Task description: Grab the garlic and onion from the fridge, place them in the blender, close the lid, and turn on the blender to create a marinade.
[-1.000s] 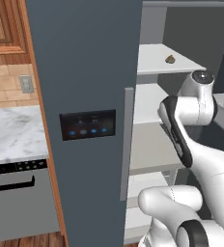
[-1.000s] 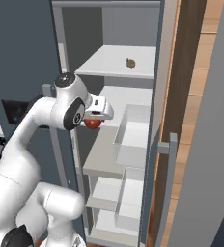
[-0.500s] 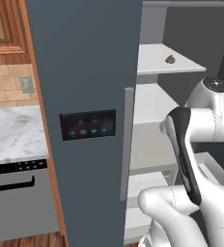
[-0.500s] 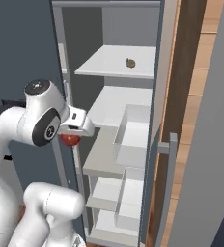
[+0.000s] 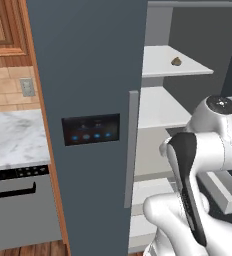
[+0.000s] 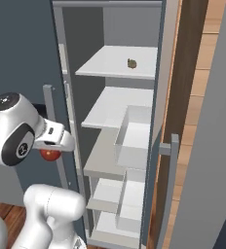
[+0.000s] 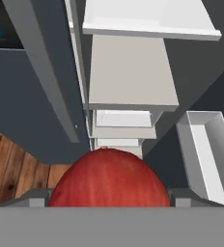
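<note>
A white robot arm holds the onion (image 7: 109,177), a small red ball, just outside the open fridge (image 5: 88,75). In the hand view the onion sits between the two fingertips of the gripper (image 7: 109,198), one fingertip showing at each side of it, so the jaws stand apart and clamped on the onion. In the right base view the onion (image 6: 49,154) shows as a red spot under the gripper (image 6: 56,146), to the left of the fridge's middle shelves and clear of them, near the long grey door handle (image 6: 54,146).

Judging from this, the task is at an early stage: the onion is out of the fridge but not yet in a blender, which is nowhere in sight. A small brownish lump (image 6: 131,63), probably the garlic, lies on the top shelf (image 6: 110,70) of the fridge, well above the onion, untouched. Both items, the lid and the switch are yet to be dealt with.

The onion is round, so it has no clear long axis or pointing direction.
</note>
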